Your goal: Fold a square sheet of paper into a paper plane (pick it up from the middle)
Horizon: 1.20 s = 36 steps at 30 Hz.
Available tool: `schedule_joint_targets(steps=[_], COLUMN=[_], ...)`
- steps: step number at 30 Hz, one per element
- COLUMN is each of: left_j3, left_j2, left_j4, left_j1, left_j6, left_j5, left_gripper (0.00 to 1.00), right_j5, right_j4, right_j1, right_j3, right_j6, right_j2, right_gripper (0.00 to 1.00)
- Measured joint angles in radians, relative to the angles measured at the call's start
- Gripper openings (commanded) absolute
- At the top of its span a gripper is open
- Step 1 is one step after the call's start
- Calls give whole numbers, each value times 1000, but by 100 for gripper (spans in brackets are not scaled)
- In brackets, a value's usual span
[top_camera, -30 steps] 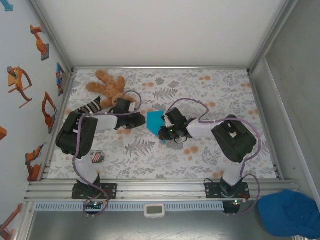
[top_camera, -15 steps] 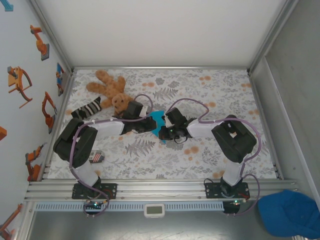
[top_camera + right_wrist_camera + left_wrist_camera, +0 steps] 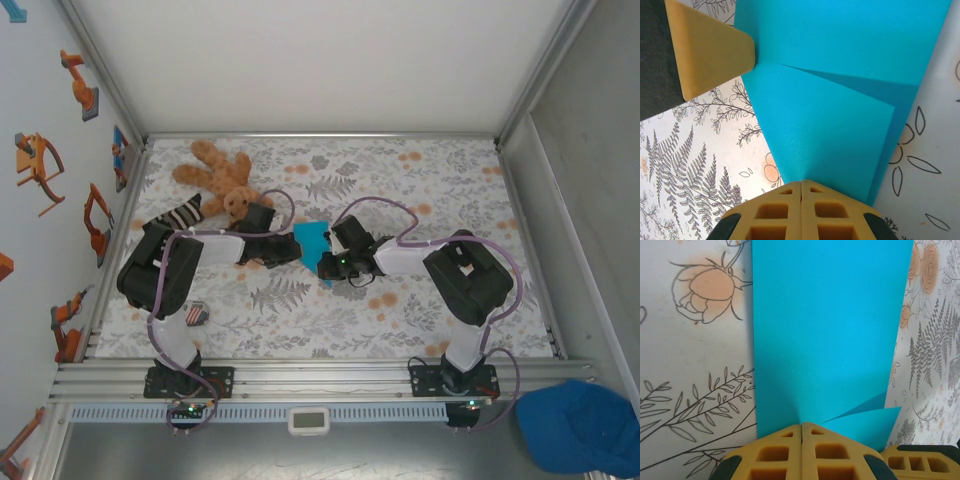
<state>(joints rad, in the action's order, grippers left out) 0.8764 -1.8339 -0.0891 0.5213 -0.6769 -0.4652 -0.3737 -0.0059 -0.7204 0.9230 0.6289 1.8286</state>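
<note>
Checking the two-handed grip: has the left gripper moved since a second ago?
Yes. The left gripper has shifted right, away from the striped sock, onto the left edge of the paper.

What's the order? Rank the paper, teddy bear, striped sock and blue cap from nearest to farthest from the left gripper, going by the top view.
From the left gripper:
1. paper, right at its fingertips, in the middle.
2. teddy bear, back left.
3. striped sock, far left, a little beyond the bear.
4. blue cap, far off at the near right corner.

arms (image 3: 215, 247): black and white | cables (image 3: 511, 268): purple | fingers (image 3: 774, 456): yellow, hollow-celled | bases (image 3: 180, 381): black
</note>
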Motion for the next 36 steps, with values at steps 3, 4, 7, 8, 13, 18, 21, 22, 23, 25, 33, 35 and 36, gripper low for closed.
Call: schedule_joint_targets(steps=[3,4,7,8,13,18,21,22,23,25,33,35,36], left_j3=[23,32,57,60,75,93,97,98,99,100,109,112,114], left_j2=[-19,-26,-37,-38,-42,-49,-50,-50,-51,-51,-52,-52,-51], left_j4=[8,12,35,40,65,93,102,104,105,106,122,127,132], left_j1=[0,4,24,29,30,30,30,30,30,30,30,31,31], left_j6=[5,9,25,28,31,30,30,30,30,30,30,29,26], left_j5=[-21,-23,-16,-9,2,2,5,5,5,5,6,6,9], left_gripper=[0,0,0,0,0,0,0,0,0,0,0,0,2], right_j5=[-2,-3,-3,-3,-6,-26,-28,-30,-30,-32,-40,-33,-26], right_j4=[-5,-10,-49,-66,-94,-57,-54,-40,-31,-8,57,49,31], right_j1=[0,0,0,0,0,0,0,0,0,0,0,0,0], right_j3=[0,2,12,20,92,138,121,111,98,50,-209,-263,-280], right_j6=[3,3,5,6,12,30,34,34,33,33,29,31,32], right_j2=[-2,-4,-11,-12,-2,61,79,75,68,39,-157,-213,-241], right_gripper=[0,0,0,0,0,0,0,0,0,0,0,0,0])
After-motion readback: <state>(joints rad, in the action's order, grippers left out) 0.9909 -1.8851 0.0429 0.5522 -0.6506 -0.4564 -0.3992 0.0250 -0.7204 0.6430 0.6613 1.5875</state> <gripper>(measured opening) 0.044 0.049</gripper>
